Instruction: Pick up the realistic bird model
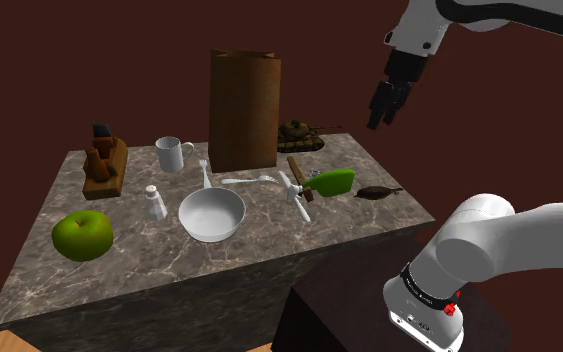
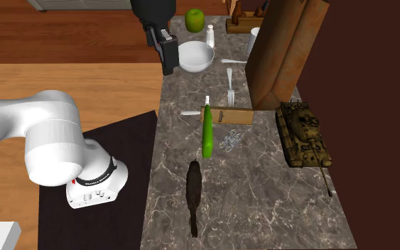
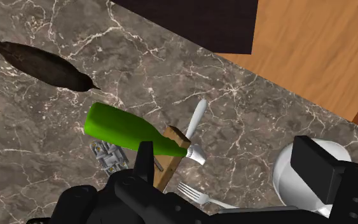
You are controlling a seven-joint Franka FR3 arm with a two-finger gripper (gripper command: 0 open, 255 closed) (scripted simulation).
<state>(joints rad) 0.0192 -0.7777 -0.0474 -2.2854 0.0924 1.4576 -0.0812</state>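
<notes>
The bird model [image 1: 377,192] is dark brown and lies flat on the marble table [image 1: 169,270], at the end nearest the stand. Its long body [image 2: 194,192] runs beside the table edge, just past the base of a green bottle [image 2: 207,131]. My gripper [image 1: 384,118] hangs high above that end of the table, open and holding nothing. In the wrist view the black fingers [image 3: 145,162] stand wide apart over the bottle [image 3: 130,130], with the bird [image 3: 41,63] farther out beyond it. In the second exterior view the gripper [image 2: 168,67] appears by the table's edge.
A toy tank [image 1: 301,135], a tall brown box [image 1: 244,110], a white bowl [image 1: 212,213], a mug [image 1: 172,154], a shaker [image 1: 153,203], a fork [image 1: 205,175], a green apple [image 1: 82,235] and a wooden holder [image 1: 104,165] share the table. A wooden block [image 2: 228,115] lies against the bottle.
</notes>
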